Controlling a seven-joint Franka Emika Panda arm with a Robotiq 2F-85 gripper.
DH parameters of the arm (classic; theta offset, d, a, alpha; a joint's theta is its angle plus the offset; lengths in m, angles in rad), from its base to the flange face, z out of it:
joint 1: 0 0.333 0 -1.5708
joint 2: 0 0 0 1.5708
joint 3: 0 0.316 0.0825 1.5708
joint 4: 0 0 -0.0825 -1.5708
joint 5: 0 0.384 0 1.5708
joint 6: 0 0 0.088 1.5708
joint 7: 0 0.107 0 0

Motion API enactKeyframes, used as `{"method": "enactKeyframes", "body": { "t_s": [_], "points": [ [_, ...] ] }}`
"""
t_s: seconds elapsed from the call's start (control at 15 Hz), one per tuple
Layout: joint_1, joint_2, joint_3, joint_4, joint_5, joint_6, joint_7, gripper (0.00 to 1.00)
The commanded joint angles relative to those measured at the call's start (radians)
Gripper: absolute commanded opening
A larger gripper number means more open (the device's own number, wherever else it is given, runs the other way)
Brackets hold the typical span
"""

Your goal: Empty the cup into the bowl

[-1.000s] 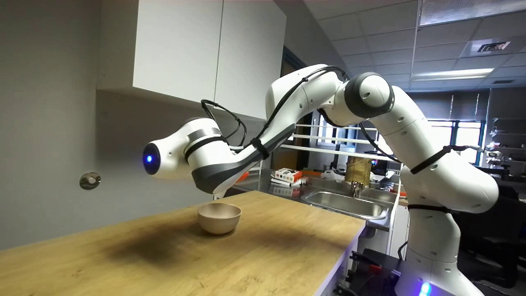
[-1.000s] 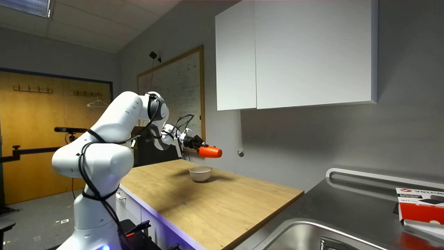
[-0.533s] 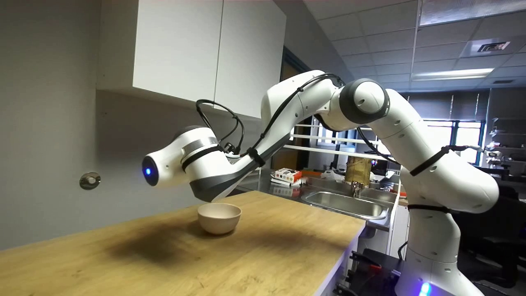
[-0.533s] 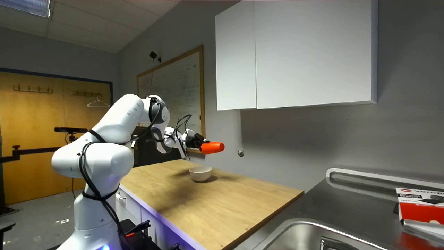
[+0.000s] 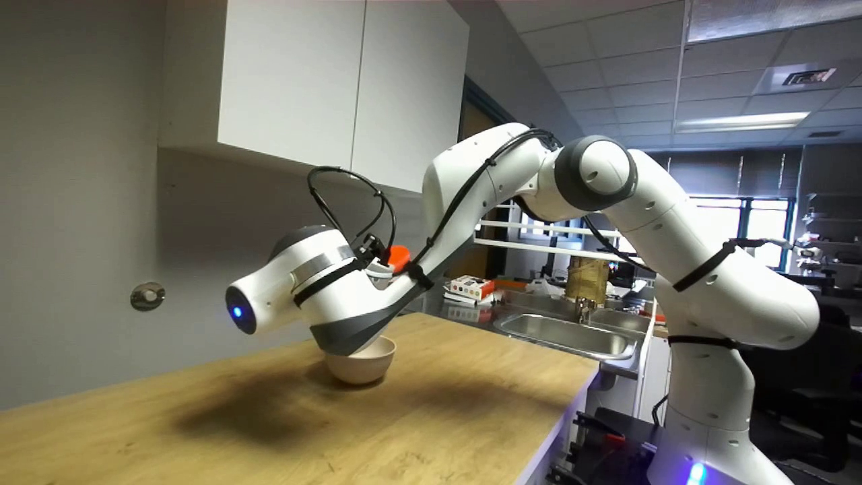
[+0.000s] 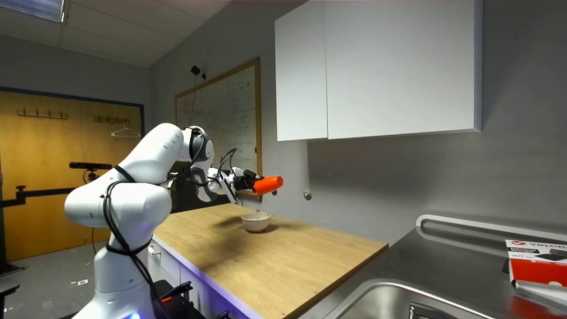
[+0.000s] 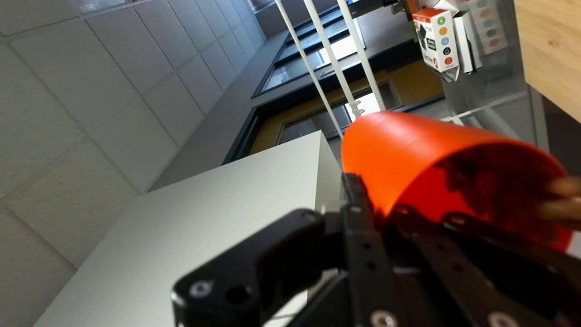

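My gripper point(image 7: 379, 213) is shut on the wall of the red-orange cup point(image 7: 408, 141), near its rim. In an exterior view the cup point(image 6: 268, 184) lies almost sideways, its base raised to the right and its mouth toward the gripper point(image 6: 255, 182). Blurred tan bits point(image 7: 563, 204) show at the cup's mouth, with dark contents inside. The cream-white bowl point(image 6: 256, 223) stands upright on the table below. A small tan bit and specks show at its rim. In an exterior view the bowl point(image 5: 367, 367) is partly hidden by the arm, and the cup's base point(image 5: 399, 258) shows behind it.
The wooden table point(image 6: 288, 261) runs along the wall. A white wall cabinet point(image 5: 296, 81) hangs above the arm. A sink point(image 5: 569, 335) and boxes point(image 5: 471, 287) stand on the counter beyond the table's end.
The wrist has risen and rotated. The cup has tipped so its base rises and its mouth turns down. Small tan bits now show at the bowl's rim.
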Motion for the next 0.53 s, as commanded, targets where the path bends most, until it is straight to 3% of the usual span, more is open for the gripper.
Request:
{"method": "enactKeyframes", "body": {
  "t_s": [0.0,0.47],
  "points": [
    [0.014,0.031,-0.006,0.04,-0.043,-0.04,-0.001,0.01],
    [0.013,0.046,-0.003,0.062,-0.085,-0.064,0.0,0.01]
  ]
}}
